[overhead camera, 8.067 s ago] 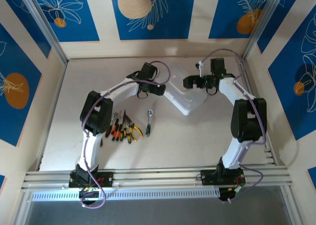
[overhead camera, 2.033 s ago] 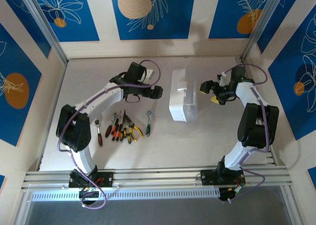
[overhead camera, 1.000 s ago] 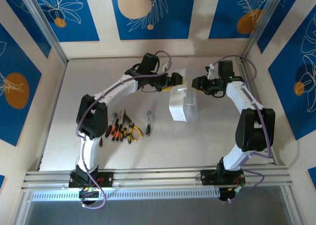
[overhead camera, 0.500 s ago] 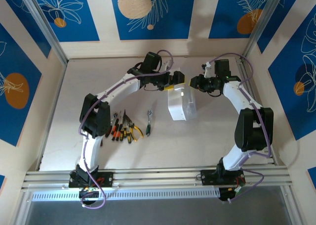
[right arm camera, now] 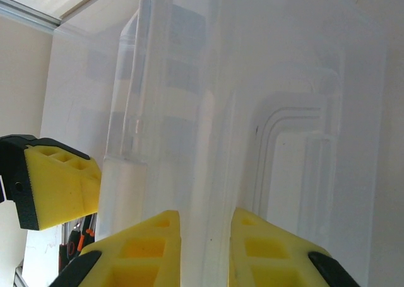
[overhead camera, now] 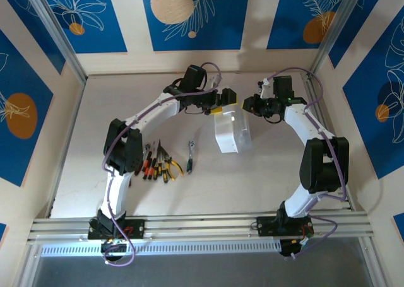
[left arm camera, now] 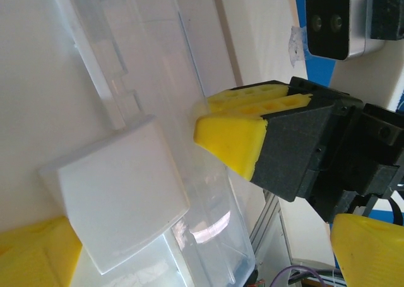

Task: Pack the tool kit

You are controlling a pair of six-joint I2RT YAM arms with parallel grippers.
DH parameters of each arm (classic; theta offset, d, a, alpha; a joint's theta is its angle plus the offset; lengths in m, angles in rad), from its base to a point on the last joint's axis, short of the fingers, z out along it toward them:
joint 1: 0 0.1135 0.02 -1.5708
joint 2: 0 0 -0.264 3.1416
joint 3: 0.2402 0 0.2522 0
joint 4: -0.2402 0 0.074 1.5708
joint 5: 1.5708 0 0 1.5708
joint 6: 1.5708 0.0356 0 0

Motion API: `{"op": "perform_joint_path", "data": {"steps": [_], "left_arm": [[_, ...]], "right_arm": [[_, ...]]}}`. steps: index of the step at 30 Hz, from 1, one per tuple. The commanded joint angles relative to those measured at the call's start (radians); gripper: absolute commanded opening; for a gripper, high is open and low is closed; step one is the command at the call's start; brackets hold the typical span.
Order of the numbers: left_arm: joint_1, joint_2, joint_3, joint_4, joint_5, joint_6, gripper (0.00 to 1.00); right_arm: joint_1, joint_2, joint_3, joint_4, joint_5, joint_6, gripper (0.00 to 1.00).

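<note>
My left pincer [overhead camera: 222, 104] wide at the case [overhead camera: 232, 135] far end | right pincer [right arm camera: 205, 243] narrow, nipping its wall | long axis runs toward my bases

1 clear plastic case [overhead camera: 232, 134]. 1 metal ratchet [overhead camera: 190, 155]. 1 bunch of small handled tools [overhead camera: 158, 165] with red, orange and yellow grips, roughly six, overlapping, exact count unclear. 2 robot arms: left arm [overhead camera: 151, 110], right arm [overhead camera: 306, 124].
</note>
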Motion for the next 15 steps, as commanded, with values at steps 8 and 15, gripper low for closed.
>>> {"op": "perform_joint_path", "data": {"steps": [8,15], "left_arm": [[-0.058,0.012,-0.11,0.3,0.204,-0.025,1.0],[-0.057,0.01,-0.124,0.325,0.209,-0.036,1.0]], "right_arm": [[0.058,0.057,-0.045,-0.064,-0.067,-0.02,0.08],[0.049,0.053,-0.037,-0.076,-0.064,-0.019,0.07]]}}
